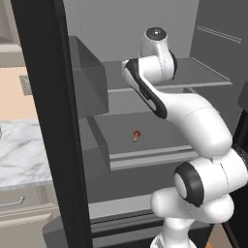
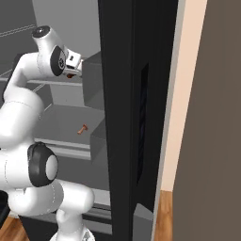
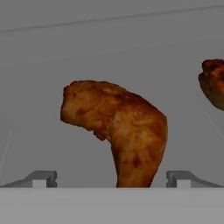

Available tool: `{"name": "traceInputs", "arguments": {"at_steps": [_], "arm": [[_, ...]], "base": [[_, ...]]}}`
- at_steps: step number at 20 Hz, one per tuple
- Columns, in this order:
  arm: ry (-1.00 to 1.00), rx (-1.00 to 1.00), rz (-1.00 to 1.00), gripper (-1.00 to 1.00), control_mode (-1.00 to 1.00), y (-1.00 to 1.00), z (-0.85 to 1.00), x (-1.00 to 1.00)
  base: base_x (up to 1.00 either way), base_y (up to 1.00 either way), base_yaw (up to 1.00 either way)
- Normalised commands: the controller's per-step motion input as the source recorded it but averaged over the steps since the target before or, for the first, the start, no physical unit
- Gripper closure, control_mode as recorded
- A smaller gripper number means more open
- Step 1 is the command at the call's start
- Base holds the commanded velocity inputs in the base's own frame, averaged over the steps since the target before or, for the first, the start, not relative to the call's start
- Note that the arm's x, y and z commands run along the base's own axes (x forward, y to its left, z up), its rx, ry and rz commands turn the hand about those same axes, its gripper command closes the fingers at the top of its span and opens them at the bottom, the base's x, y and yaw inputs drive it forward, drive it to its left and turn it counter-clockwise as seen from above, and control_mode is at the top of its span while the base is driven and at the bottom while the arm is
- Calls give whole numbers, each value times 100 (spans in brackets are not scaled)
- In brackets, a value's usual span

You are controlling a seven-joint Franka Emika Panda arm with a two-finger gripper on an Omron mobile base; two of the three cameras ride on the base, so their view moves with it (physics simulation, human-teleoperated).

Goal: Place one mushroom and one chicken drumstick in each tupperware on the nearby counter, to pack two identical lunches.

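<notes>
Two-finger gripper [image 3: 111, 178] spread wide, holding nothing; golden-brown roasted chicken drumstick [image 3: 118, 131] lies on the grey fridge shelf [image 3: 39, 109] between the finger tips (second drumstick [image 3: 213, 83] at right edge). Tiny reddish-brown-capped mushroom [image 1: 136, 136] sits on a lower shelf [image 1: 160, 128]. White marble counter [image 1: 22, 152] stands left.

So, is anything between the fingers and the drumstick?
No. In the hand view the open fingers flank the drumstick, with nothing between.

Flat, even rendered light, dim grey inside the fridge [image 1: 145, 131], soft low-resolution edges, no glare.
</notes>
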Motion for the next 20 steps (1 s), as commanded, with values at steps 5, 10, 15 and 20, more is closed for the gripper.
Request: {"name": "traceInputs", "arguments": {"at_steps": [5,10,15,20], "arm": [[1,-2,0,-100,-100,0,-25,-7],[0,0,0,100,-100,0,-31,36],[0,0,0,100,-100,0,-20,30],[-7,0,2,100,-100,-2,-5,-38]], "base": [[0,0,0],[0,0,0],[0,0,0],[0,0,0]]}}
